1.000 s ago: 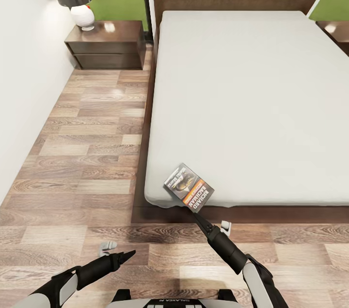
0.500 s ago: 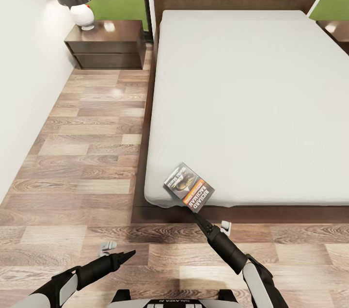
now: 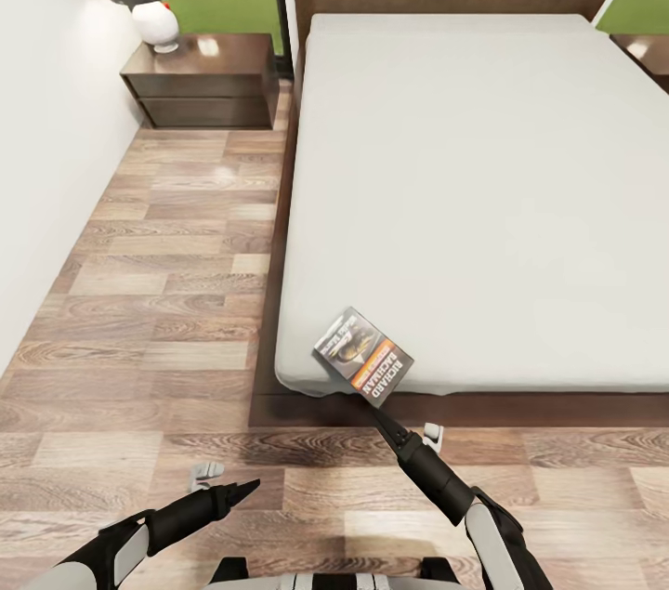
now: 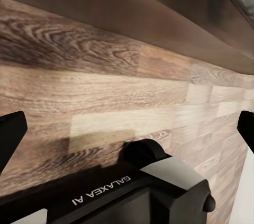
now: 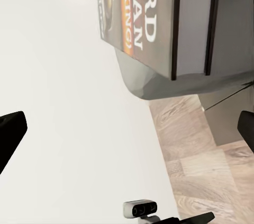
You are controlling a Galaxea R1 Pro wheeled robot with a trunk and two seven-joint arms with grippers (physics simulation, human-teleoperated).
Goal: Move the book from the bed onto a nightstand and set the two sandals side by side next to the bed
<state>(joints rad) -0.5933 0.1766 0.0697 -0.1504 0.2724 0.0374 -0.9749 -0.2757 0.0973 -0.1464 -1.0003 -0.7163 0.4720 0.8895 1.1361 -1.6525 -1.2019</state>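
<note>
The book (image 3: 363, 356) lies flat on the bed (image 3: 483, 200), at the mattress's foot edge near the corner that faces the left-hand nightstand (image 3: 206, 81). Its long axis runs slantwise to that edge, and its lower corner juts out a little over the dark frame. In the right wrist view the book (image 5: 138, 17) sits ahead of the wide gap between the two finger tips, cover up, with nothing between them.

The right claw (image 3: 384, 418) is just off that overhanging corner, on the floor side of the bed, and its arm points almost straight along the book's long axis. Its fingers are spread wide and hold nothing (only the wrist view shows this clearly). The left claw (image 3: 243, 487) hangs over the wood floor (image 3: 177, 293), well apart from the book and further from the bed's foot. Its tips also stand far apart in its wrist view, and it holds nothing.

The right arm is therefore much the nearer one, and I judge the pick to be its job. It would reach forward from the bed's foot along the book's length to nip the overhanging corner.
</note>
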